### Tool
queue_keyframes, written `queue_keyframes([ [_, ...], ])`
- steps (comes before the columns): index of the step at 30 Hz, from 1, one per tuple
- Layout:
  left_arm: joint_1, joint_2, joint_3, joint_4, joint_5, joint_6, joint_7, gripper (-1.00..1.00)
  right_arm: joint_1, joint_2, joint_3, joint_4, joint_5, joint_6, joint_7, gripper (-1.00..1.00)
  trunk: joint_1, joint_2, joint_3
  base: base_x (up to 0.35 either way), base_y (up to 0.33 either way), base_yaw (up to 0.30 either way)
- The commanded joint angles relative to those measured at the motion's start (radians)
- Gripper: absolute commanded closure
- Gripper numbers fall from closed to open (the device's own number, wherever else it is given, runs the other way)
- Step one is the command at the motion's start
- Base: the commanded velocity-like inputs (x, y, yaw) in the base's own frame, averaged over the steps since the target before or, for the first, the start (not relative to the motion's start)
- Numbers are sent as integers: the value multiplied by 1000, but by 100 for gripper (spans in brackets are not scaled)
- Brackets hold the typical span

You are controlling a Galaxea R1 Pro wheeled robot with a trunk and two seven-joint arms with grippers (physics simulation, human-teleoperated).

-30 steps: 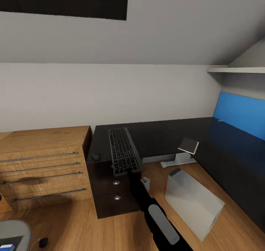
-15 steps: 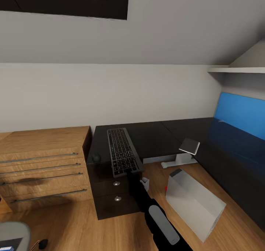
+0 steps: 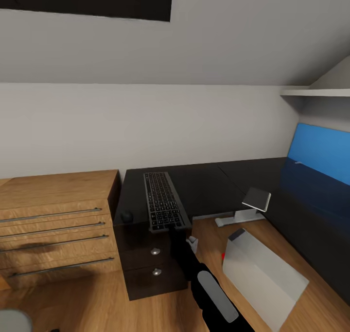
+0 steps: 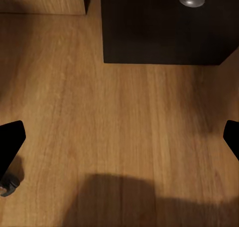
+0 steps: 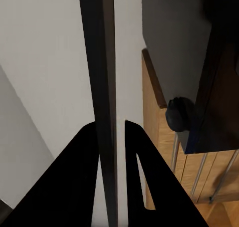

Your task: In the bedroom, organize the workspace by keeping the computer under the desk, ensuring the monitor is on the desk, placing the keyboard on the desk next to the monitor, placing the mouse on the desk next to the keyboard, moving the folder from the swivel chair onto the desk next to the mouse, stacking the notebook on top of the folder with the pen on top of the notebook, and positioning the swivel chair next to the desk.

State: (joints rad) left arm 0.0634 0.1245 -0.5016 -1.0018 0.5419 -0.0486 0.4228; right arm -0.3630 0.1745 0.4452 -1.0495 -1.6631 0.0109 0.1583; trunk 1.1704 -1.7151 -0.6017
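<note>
The black keyboard [image 3: 163,205] lies lengthwise over the left end of the black desk [image 3: 209,181], its near end past the desk's front edge. My right gripper [image 3: 173,230] is shut on that near end. The right wrist view has the keyboard [image 5: 102,77] edge-on between the fingers [image 5: 79,172]. A dark round mouse [image 3: 127,216] [image 5: 181,113] sits on the desk's left front corner. The silver computer tower [image 3: 262,271] rests on the floor. A blue panel at the desk's right side looks like the monitor. My left gripper [image 4: 119,142] hangs open over the wooden floor.
A wooden dresser [image 3: 53,215] with metal handles stands left of the desk. The desk's drawer unit [image 3: 146,259] with round knobs is just ahead of my right arm, and it is also in the left wrist view [image 4: 169,27]. A shelf [image 3: 316,92] is on the right wall.
The camera has shifted, so the swivel chair's edge has nearly left the lower left corner. The keyboard stays in my right gripper over the desk's left end.
</note>
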Motion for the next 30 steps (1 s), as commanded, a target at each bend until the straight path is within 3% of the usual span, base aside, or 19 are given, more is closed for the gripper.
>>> queue_keyframes([
  [1, -1, 1, -4, -1, 10, -5, 6, -100, -1, 0, 1, 1, -13, 1, 7, 100, 0, 0, -1, 44, 1, 0],
  [26, -1, -2, -12, 0, 10, -5, 7, -100, -1, 0, 4, 35, -14, 3, -13, 100, 0, 0, -1, 95, 7, 0],
  [27, -1, -2, -12, 0, 10, -5, 7, -100, -2, 0, 4, 35, -13, 3, -13, -100, 0, 0, -1, 3, 0, 0],
  [30, -1, -2, -11, 0, 10, -5, 7, -100, -2, 0, 4, 35, -12, 3, -14, -100, 0, 0, -1, 1, 0, 0],
])
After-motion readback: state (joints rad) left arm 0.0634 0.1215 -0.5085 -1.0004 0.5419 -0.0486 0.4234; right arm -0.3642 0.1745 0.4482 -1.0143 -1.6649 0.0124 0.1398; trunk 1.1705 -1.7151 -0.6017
